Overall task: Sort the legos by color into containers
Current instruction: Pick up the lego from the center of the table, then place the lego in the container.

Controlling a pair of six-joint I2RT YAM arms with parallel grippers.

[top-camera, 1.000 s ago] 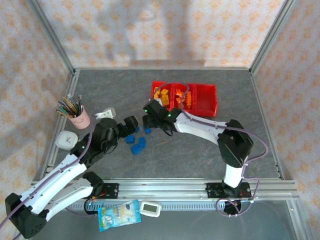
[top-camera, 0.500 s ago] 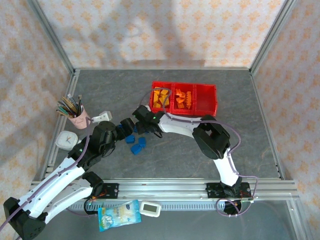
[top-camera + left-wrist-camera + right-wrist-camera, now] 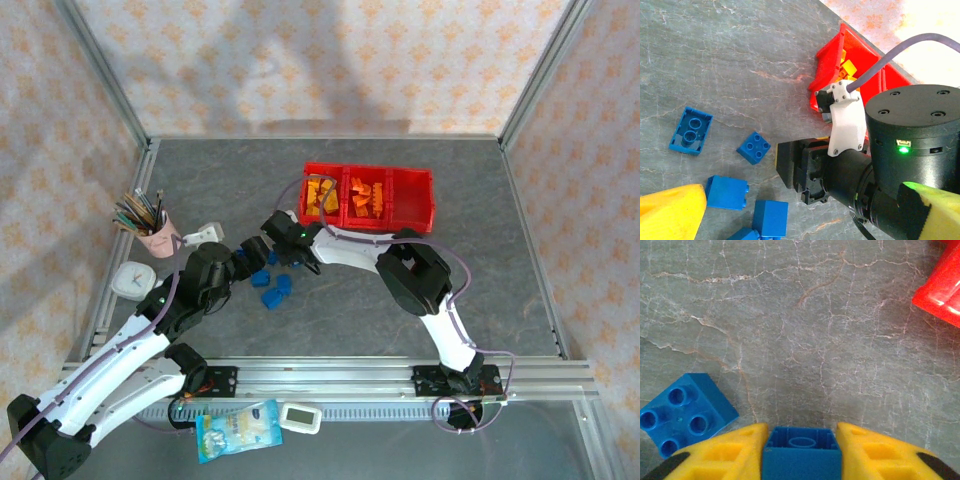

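Pinching a blue block (image 3: 802, 455), right gripper (image 3: 801, 434) reads clearly from its wrist; overhead hides that grip, shows red containers (image 3: 425, 215) instead. Left gripper (image 3: 800, 192) spread open.

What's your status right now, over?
Right gripper closed on a blue plastic building block. Left gripper open, empty. Way to red plastic tray looks clear.

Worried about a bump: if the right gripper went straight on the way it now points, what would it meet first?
Likely bare table; the right gripper, closed on a blue block, points at it. The red tray corner sits off to the right.
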